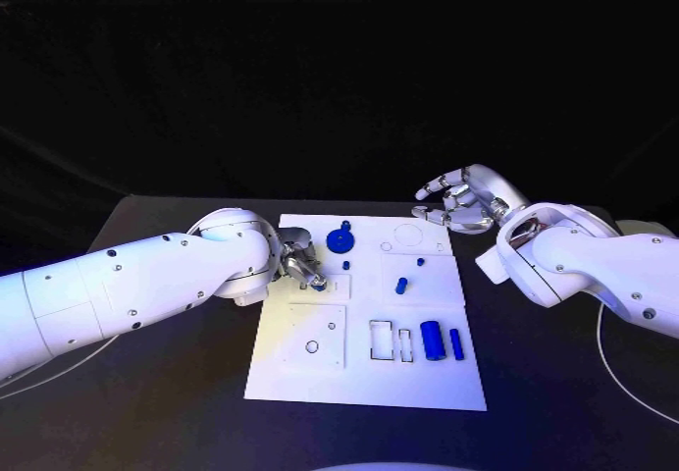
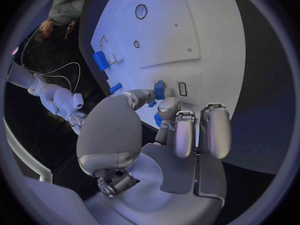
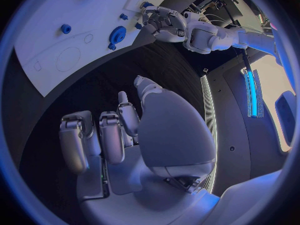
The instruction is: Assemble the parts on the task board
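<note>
The white task board (image 1: pixel 371 378) lies in the middle of the black table. My left hand (image 1: pixel 300 265) rests over its left edge and pinches a small blue part (image 2: pixel 159 89) between thumb and fingertip, just above the board (image 2: pixel 187 30). Beside that hand stand a blue gear (image 1: pixel 339 240) and a small blue peg (image 1: pixel 348 263). Another peg (image 1: pixel 420 262), a short blue piece (image 1: pixel 400 286) and two blue cylinders (image 1: pixel 432 340) (image 1: pixel 455 342) sit further right. My right hand (image 1: pixel 463 199) hovers off the board's far right corner, fingers loosely bent, holding nothing.
Empty outlines mark the board: a round one (image 1: pixel 407 235) at the far right, rectangular slots (image 1: pixel 384 339) and a small ring (image 1: pixel 311 345) nearer me. A white cable (image 1: pixel 611 358) runs along the table's right side. In the right wrist view the left hand (image 3: pixel 164 22) shows by the gear (image 3: pixel 117 34).
</note>
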{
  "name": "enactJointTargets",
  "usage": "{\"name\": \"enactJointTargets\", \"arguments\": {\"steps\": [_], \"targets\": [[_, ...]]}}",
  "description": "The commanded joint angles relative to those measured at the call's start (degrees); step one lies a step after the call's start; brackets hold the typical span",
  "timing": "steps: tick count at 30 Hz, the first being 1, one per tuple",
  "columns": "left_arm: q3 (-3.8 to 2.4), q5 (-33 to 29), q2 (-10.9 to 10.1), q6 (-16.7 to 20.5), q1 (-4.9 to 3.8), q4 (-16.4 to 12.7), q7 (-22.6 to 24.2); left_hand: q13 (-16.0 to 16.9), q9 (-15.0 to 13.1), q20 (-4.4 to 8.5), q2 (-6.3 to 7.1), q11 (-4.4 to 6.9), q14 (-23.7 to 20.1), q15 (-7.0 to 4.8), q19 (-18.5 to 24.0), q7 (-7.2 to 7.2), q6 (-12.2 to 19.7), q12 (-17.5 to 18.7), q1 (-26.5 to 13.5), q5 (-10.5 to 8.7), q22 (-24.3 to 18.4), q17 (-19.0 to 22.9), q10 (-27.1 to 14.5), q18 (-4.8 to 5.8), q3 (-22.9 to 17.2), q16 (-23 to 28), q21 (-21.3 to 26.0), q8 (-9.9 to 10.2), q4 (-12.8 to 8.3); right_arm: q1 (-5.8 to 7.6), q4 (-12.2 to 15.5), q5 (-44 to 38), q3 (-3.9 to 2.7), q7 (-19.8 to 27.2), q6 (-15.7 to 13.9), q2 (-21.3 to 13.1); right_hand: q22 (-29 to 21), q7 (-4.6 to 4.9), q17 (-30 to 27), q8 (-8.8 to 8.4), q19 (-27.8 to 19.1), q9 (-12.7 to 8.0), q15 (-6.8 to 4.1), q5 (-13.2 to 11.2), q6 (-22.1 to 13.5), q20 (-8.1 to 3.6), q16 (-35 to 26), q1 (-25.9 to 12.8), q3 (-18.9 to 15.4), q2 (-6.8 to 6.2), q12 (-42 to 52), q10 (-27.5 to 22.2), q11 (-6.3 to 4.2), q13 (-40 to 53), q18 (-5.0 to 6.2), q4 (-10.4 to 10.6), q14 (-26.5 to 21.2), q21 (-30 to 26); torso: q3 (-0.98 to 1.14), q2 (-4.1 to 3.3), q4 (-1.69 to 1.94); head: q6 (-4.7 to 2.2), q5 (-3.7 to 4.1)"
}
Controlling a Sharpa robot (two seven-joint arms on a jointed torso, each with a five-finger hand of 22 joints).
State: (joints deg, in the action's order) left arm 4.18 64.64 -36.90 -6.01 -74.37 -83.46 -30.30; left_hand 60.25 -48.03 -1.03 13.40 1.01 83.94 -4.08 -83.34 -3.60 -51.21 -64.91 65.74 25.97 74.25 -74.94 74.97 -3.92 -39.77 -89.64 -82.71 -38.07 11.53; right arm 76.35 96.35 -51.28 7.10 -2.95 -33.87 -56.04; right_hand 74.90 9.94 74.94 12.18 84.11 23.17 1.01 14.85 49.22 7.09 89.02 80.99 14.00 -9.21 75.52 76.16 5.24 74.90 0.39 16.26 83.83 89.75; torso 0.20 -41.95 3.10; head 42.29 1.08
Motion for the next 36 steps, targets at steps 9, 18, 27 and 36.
{"name": "enactJointTargets", "arguments": {"steps": [9, 18, 27, 36], "targets": [[-0.17, -1.29, -1.09, 6.18, 0.08, -2.25, 0.46, 0.15, -0.17, 0.18, -0.32, 0.09, 6.06, -0.52, -0.35, 0.21, -0.39, -0.24, 0.39, 0.50, 0.04, -15.06, 0.43, 0.69, -10.94, -0.36, -0.14, -0.21, -11.28, -0.15, 0.11, -0.40, 0.00, 0.64, -0.05, -0.14, 14.96, -0.22, 12.55, 0.35, 5.77, 0.09, -0.41, 0.23, 0.06, -0.52, -0.31, -0.96, 0.69, -0.07, -0.14, 0.12, -0.37, 1.59, -0.33, 0.04, 5.46, 0.04, 0.01, -0.01, 0.16, 0.16, 0.27], [-0.14, -0.56, -1.45, 9.55, 0.62, -3.06, 1.11, 0.27, -0.19, 0.19, -0.26, 0.10, 6.06, -0.53, -0.40, 0.22, -0.43, -0.35, 0.36, 0.56, 0.17, -15.06, 0.52, 0.72, -10.92, -0.36, -0.20, -0.22, -11.28, -0.29, 0.15, -0.40, 0.00, 0.71, -0.04, -0.28, 14.96, -0.22, 12.55, 0.35, 5.77, 0.09, -0.41, 0.23, 0.06, -0.52, -0.31, -0.96, 0.69, -0.07, -0.14, 0.12, -0.37, 1.59, -0.33, 0.04, 5.46, 0.04, -0.04, 0.07, 0.18, 0.30, 0.33], [0.02, 1.53, -1.02, 8.66, 1.04, -2.29, 0.82, 0.39, -0.22, 0.19, -0.22, 0.11, 6.06, -0.54, -0.36, 0.24, -0.47, -0.46, 0.34, 0.61, 0.05, -15.06, 0.61, 0.69, -10.90, -0.36, -0.15, -0.23, -11.29, -0.37, 0.12, -0.39, 0.00, 0.75, 0.00, -0.28, 14.96, -0.22, 12.55, 0.35, 5.77, 0.09, -0.41, 0.23, 0.06, -0.52, -0.31, -0.96, 0.69, -0.07, -0.14, 0.12, -0.37, 1.59, -0.33, 0.04, 5.46, 0.04, -0.03, 0.05, 0.09, 0.23, 0.16], [0.18, 2.15, -0.14, 7.43, 1.30, -0.87, 0.62, 0.39, -0.22, 0.19, -0.22, 0.11, 6.06, -0.54, -0.36, 0.24, -0.47, -0.46, 0.34, 0.61, 0.05, -15.06, 0.61, 0.69, -10.90, -0.36, -0.15, -0.23, -11.29, -0.41, 0.10, -0.36, 0.00, 0.78, 0.04, -0.26, 14.96, -0.22, 12.55, 0.35, 5.77, 0.09, -0.41, 0.23, 0.06, -0.52, -0.31, -0.96, 0.69, -0.07, -0.14, 0.12, -0.37, 1.59, -0.33, 0.04, 5.46, 0.04, 0.01, 0.00, -0.02, 0.34, 0.10]]}}
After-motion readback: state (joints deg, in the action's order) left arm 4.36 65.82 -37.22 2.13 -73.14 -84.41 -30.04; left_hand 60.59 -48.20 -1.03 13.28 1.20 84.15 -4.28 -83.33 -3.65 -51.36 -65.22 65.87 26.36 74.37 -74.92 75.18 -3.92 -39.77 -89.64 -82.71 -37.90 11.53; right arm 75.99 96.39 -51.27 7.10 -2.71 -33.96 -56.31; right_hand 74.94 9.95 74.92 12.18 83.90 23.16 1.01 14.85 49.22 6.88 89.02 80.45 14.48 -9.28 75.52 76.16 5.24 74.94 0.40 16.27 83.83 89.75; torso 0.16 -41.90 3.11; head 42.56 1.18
